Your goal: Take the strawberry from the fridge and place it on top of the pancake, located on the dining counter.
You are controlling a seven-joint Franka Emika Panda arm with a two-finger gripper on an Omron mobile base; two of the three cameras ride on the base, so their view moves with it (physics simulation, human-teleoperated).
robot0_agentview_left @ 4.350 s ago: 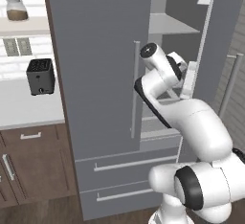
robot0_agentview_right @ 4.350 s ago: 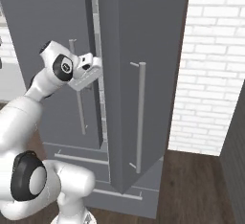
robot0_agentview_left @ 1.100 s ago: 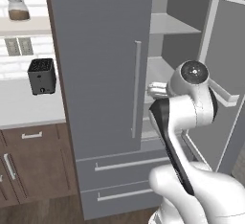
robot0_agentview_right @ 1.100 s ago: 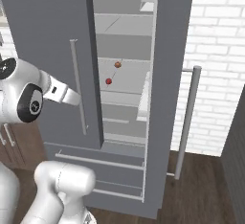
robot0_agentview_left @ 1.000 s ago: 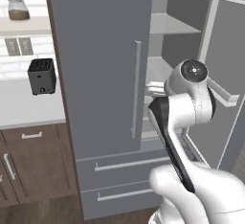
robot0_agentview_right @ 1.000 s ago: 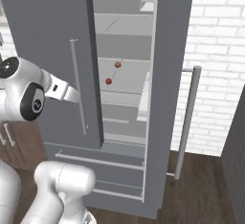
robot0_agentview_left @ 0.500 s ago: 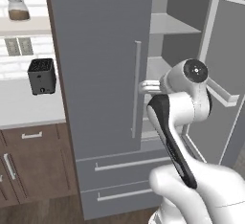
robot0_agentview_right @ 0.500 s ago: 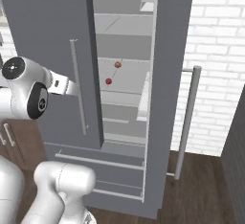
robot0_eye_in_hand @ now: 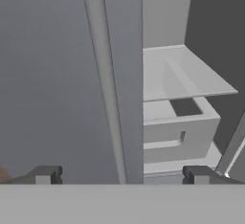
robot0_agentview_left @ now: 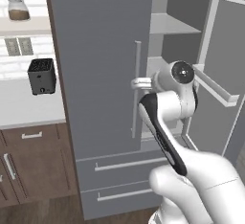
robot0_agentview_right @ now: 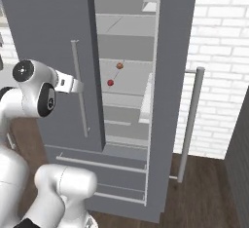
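So far only the fridge (robot0_agentview_right: 58, 32) stands ready, its right door swung wide. The strawberry (robot0_agentview_right: 110, 82) sits untouched on a middle shelf beside a small brownish ball (robot0_agentview_right: 119, 66). The gripper (robot0_eye_in_hand: 119, 175), fingers spread and empty, faces the closed door's handle (robot0_eye_in_hand: 103, 79). Reaching, grasping and delivery to the pancake all remain.

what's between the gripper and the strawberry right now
In the right base view, the closed left fridge door and its bar handle stand between the gripper and the strawberry.
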